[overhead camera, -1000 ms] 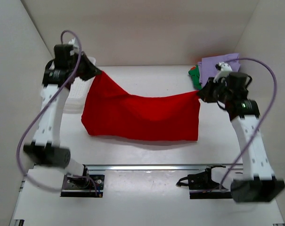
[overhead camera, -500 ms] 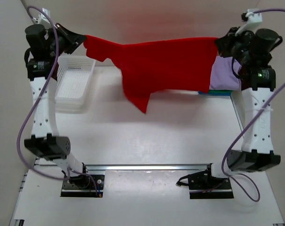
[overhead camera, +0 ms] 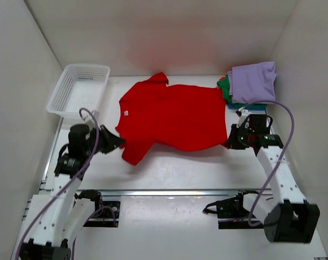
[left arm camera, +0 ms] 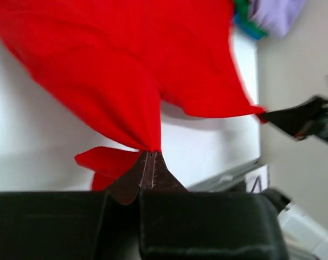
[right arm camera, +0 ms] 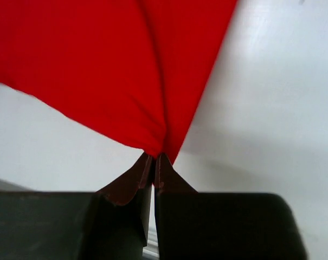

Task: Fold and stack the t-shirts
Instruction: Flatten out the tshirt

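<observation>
Red shirt lies spread on the table, stretched between both jaws: left jaws clamp one edge, right jaws clamp the opposite corner.

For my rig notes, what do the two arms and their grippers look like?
The left arm and right arm have white links dotted with small holes, black joints, and a looping lavender cable each. The left gripper and right gripper have black bodies and dark brown tapered fingers.
</observation>
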